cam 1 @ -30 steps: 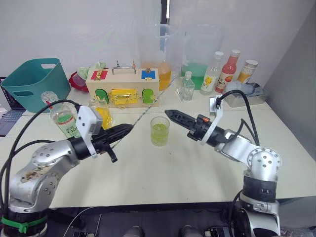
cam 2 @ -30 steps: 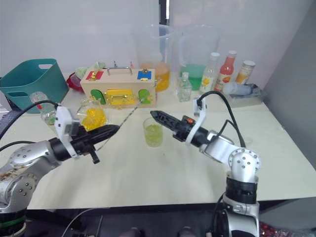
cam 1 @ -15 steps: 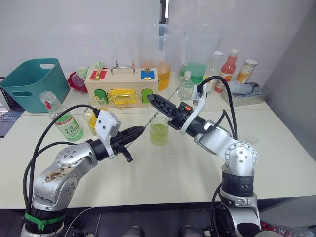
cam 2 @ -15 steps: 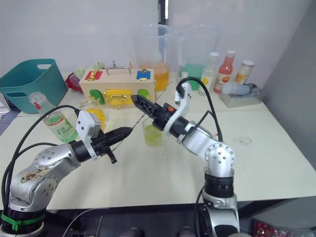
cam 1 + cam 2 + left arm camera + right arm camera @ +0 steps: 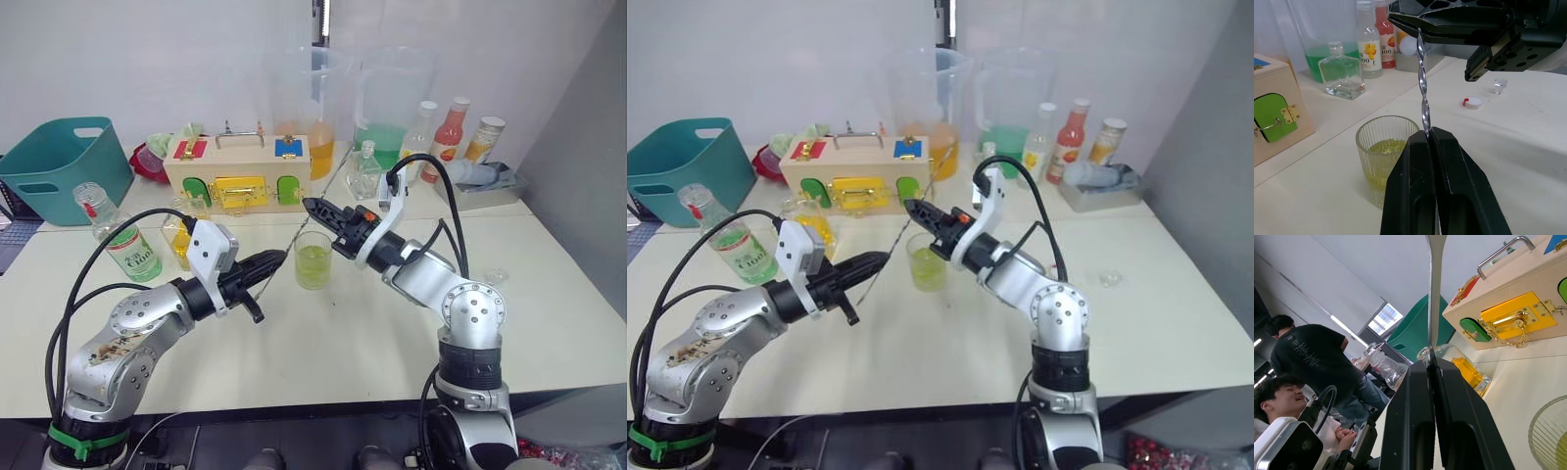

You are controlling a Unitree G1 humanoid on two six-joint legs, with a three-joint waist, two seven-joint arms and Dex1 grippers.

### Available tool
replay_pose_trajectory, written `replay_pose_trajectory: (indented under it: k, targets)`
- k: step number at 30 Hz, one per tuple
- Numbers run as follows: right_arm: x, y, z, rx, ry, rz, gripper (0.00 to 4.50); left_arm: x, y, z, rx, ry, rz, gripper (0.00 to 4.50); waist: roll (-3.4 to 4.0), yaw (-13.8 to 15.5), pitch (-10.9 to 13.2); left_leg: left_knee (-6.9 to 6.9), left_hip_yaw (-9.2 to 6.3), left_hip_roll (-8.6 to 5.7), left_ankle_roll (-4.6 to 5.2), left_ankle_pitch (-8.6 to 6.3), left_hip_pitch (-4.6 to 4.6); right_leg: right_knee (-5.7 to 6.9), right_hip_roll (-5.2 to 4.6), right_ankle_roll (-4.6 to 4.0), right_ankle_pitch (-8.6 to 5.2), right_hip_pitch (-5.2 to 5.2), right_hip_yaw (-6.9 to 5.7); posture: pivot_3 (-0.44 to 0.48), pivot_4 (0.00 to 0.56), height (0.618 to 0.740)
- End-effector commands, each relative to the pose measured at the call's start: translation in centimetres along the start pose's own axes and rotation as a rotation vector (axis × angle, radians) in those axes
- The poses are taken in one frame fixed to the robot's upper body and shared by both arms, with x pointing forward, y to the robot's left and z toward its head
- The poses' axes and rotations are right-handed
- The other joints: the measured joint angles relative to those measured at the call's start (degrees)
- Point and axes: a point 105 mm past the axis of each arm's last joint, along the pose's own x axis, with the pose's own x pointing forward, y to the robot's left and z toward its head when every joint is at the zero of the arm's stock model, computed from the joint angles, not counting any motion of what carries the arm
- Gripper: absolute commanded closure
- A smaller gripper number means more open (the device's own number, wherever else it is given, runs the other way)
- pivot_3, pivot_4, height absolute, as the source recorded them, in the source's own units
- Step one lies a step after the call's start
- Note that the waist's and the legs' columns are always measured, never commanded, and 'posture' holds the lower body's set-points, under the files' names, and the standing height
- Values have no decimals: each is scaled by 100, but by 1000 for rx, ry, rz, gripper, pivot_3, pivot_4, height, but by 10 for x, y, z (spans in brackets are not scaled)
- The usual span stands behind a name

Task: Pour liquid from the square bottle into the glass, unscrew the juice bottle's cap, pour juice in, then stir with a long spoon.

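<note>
I'm handing the long spoon [image 5: 1423, 93] from left gripper [image 5: 278, 259] to right gripper [image 5: 315, 208] (both clenched on it), next lowering it into the glass [image 5: 313, 259].

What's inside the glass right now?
The glass holds pale yellow-green liquid in its lower part. The long spoon passes beside and above it, not in it. The glass's near base is hidden behind the left tool.
</note>
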Motion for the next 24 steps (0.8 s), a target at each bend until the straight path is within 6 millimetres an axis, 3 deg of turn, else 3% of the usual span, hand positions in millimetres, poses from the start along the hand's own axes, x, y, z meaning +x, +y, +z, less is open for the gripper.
replay_pose_trajectory:
  k: [1, 3, 8, 14, 17, 24]
  targets:
    - [-2, 8, 14, -32, -41, 35, 4477, -7, 6, 15, 38, -52, 31, 4500, 0, -1, 0, 0, 0, 0, 0, 0, 0, 0, 0, 0, 0, 0, 0, 0, 150, 740]
    - [-2, 8, 14, -36, -41, 37, 4477, -8, 7, 16, 41, -55, 40, 4500, 0, -2, 0, 0, 0, 0, 0, 0, 0, 0, 0, 0, 0, 0, 0, 0, 150, 740]
    - [-7, 10, 26, -80, -50, 81, 4500, -27, 30, 26, 41, -75, 85, 2865, 1, -5, 0, 0, 0, 1, 0, 0, -1, -1, 2, 0, 0, -2, 0, 0, 150, 740]
    - [-3, 16, 65, -242, -21, 146, 4500, -71, 55, 32, 49, -31, 140, 961, 4, -27, 4, -1, 3, 2, 0, 0, -6, -1, 3, 0, 0, -10, 1, 0, 150, 740]
    - [5, 22, 84, -355, 1, 181, 4500, -86, 53, 23, 26, 26, 124, 20, 6, -38, 4, -10, 9, 7, 1, 0, -8, -3, 6, -2, 0, -18, 2, 0, 150, 740]
    - [15, 26, 98, -471, 29, 214, 4500, -95, 44, 8, -11, 74, 104, 20, 5, -6, 6, -13, 13, 6, 1, 0, -14, -8, 3, -3, 1, -22, 13, 0, 150, 740]
